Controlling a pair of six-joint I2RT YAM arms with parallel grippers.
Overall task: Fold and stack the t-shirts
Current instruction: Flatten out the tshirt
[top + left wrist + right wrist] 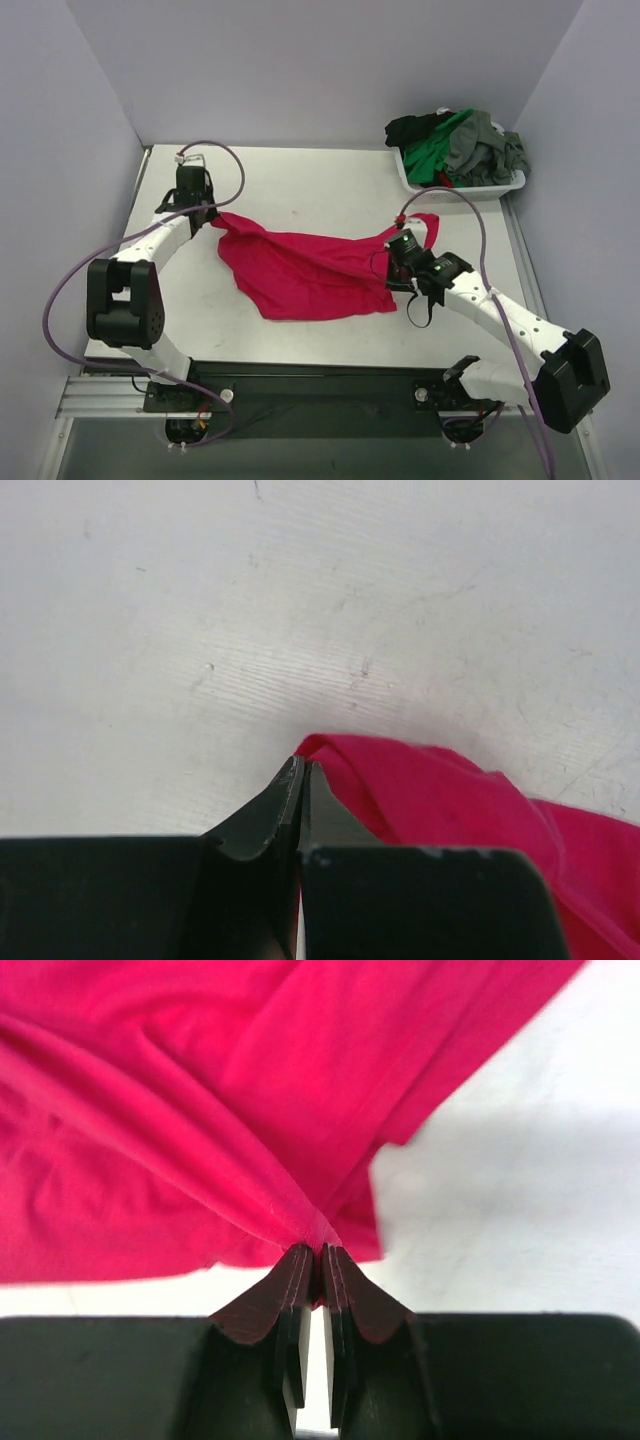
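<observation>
A crimson-red t-shirt (305, 270) lies crumpled and stretched across the middle of the table. My left gripper (200, 215) is shut on its far left corner; in the left wrist view the red t-shirt (450, 800) runs out from between the closed fingertips of my left gripper (302, 765). My right gripper (400, 245) is shut on the shirt's right edge, and the right wrist view shows the red t-shirt (200, 1110) gathered into the tips of my right gripper (318, 1250). Green, grey and black t-shirts (455, 145) sit piled in the basket.
A white plastic basket (505, 185) stands at the table's back right corner. Purple cables loop over both arms. Grey walls close in the left, back and right sides. The black rail with the arm bases runs along the near edge.
</observation>
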